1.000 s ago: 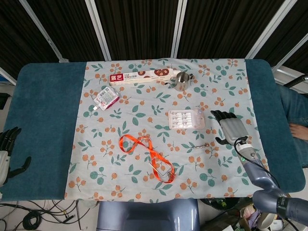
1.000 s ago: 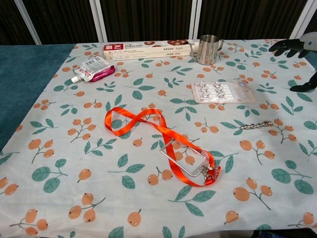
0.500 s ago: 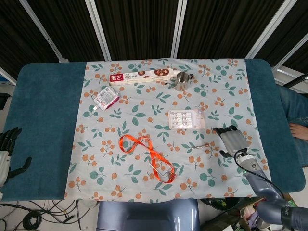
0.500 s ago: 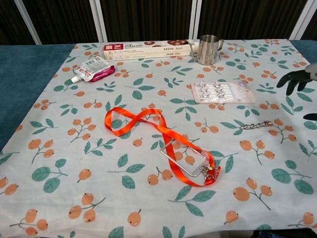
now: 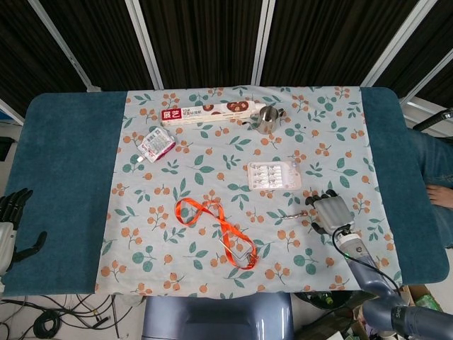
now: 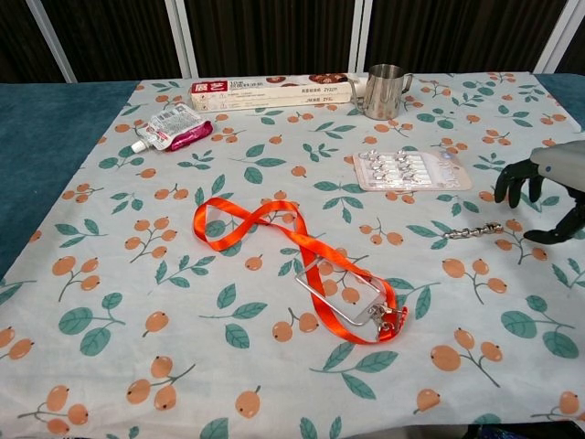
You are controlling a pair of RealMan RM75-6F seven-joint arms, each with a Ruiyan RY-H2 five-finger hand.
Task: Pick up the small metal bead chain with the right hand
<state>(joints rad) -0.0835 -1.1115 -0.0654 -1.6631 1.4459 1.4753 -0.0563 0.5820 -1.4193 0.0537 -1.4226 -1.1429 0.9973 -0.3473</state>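
Observation:
The small metal bead chain (image 5: 294, 213) (image 6: 473, 230) lies in a short line on the floral cloth, right of the middle. My right hand (image 5: 330, 211) (image 6: 545, 187) hovers just to the right of the chain's right end, fingers apart and pointing forward, holding nothing. It does not touch the chain. My left hand (image 5: 10, 221) rests open at the far left edge over the blue table, far from the chain; the chest view does not show it.
A blister pack (image 5: 273, 174) lies just behind the chain. An orange lanyard with a metal clip (image 5: 221, 231) lies left of it. A steel cup (image 5: 267, 118), a long box (image 5: 207, 112) and a pink pouch (image 5: 156, 144) sit toward the back.
My right hand has come nearer and leftward, dropping down toward the cloth until it stands beside the chain's right end. The chain and my left hand have stayed put.

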